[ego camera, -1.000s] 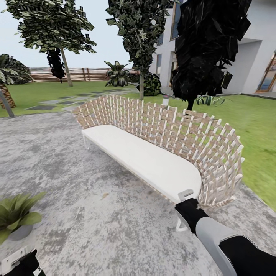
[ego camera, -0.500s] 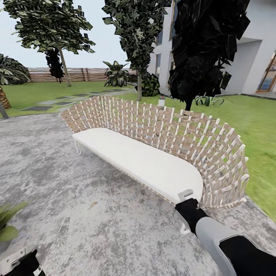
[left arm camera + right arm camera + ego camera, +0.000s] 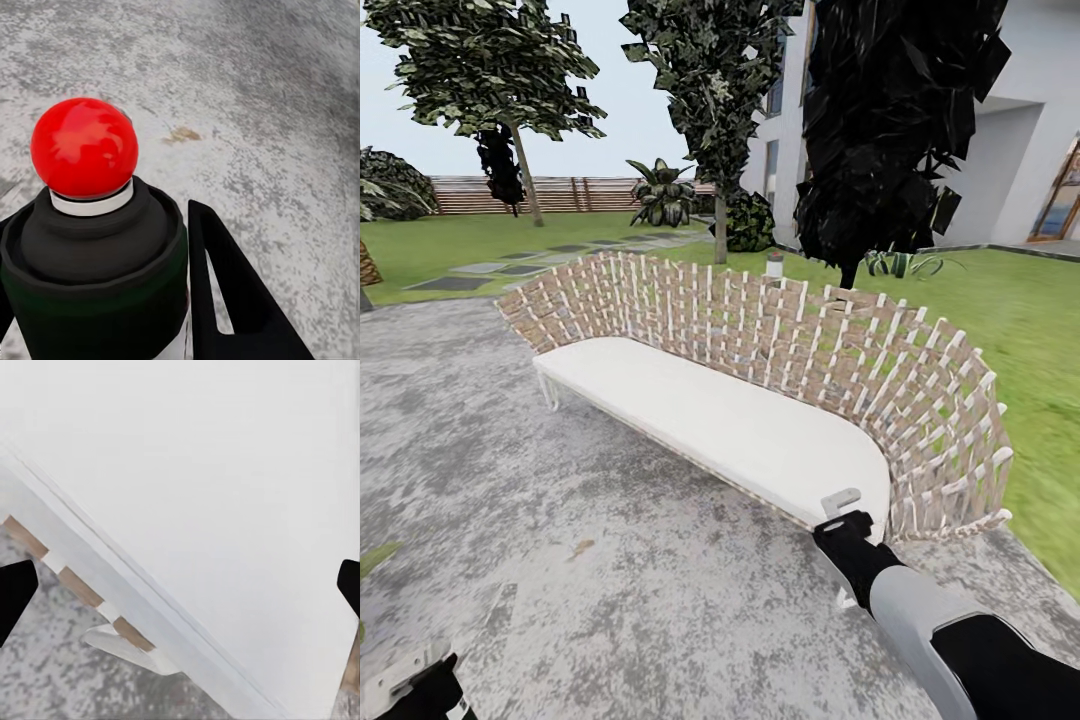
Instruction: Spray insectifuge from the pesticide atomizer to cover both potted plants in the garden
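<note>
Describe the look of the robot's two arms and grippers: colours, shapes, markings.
The right arm has a light grey forearm between black sections, ending in a black wrist and a pale grey gripper. The left gripper has a pale grey part on a black wrist. In the left wrist view, its finger is a flat black wedge with a slot.

Bright, even daylight with hardly any cast shadows; the far tree (image 3: 900,130) renders nearly black, the atomizer's red spray head (image 3: 84,148) carries soft glare.
</note>
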